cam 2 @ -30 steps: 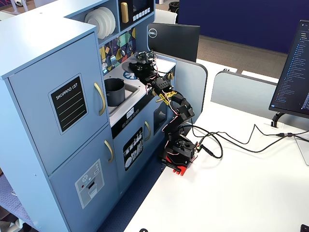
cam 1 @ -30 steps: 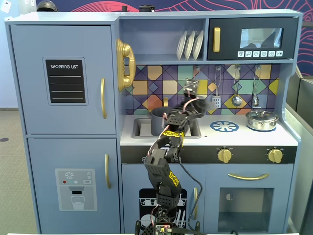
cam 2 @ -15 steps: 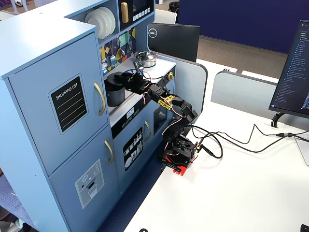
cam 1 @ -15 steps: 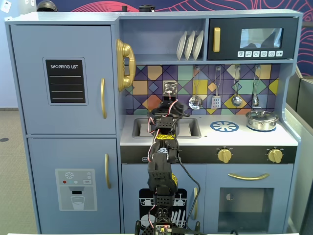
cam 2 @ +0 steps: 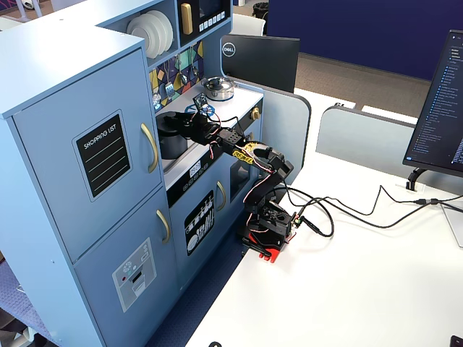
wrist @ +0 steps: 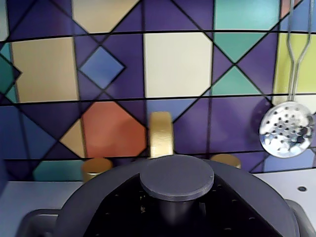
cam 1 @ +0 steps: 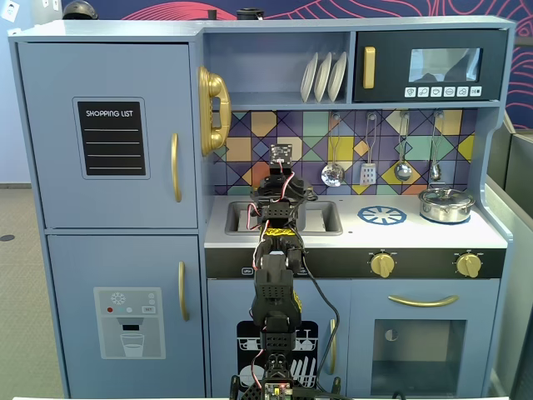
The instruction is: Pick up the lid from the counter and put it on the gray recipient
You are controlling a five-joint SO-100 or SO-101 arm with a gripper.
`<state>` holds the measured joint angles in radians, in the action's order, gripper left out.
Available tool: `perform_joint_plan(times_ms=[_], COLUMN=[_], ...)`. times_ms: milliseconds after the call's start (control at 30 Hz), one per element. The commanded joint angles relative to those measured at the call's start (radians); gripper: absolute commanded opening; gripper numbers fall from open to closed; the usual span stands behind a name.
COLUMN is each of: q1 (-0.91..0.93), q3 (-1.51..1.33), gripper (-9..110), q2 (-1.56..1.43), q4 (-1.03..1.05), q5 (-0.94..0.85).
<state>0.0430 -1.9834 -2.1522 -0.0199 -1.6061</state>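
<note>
The lid (wrist: 98, 197) is a dark-gray disc with a round knob (wrist: 177, 177) and fills the bottom of the wrist view. It lies level on or just over the gray recipient; the sink's rim (wrist: 37, 222) shows at the lower left. In a fixed view the gray pot (cam 2: 171, 141) stands in the sink with the lid (cam 2: 172, 117) on top. My gripper (wrist: 177, 210) reaches over it, its black jaws close on both sides of the knob's stem. In a fixed view (cam 1: 279, 190) the arm hides the pot and the lid.
A gold faucet (wrist: 161, 133) and two gold taps stand just behind the pot against the tiled wall. A slotted spoon (wrist: 286, 131) hangs at the right. A shiny silver pot (cam 1: 446, 204) and the blue burner print (cam 1: 381, 216) lie right of the sink (cam 1: 241, 218).
</note>
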Motion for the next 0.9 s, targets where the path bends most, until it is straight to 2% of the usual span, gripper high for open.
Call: perform_joint_plan(times_ms=[0, 867], q1=[-0.021, -0.026], q3=[0.021, -0.043], gripper=[0, 0], q2=[0.003, 0.037], q4=[-0.049, -0.101], q5=[-0.014, -0.021])
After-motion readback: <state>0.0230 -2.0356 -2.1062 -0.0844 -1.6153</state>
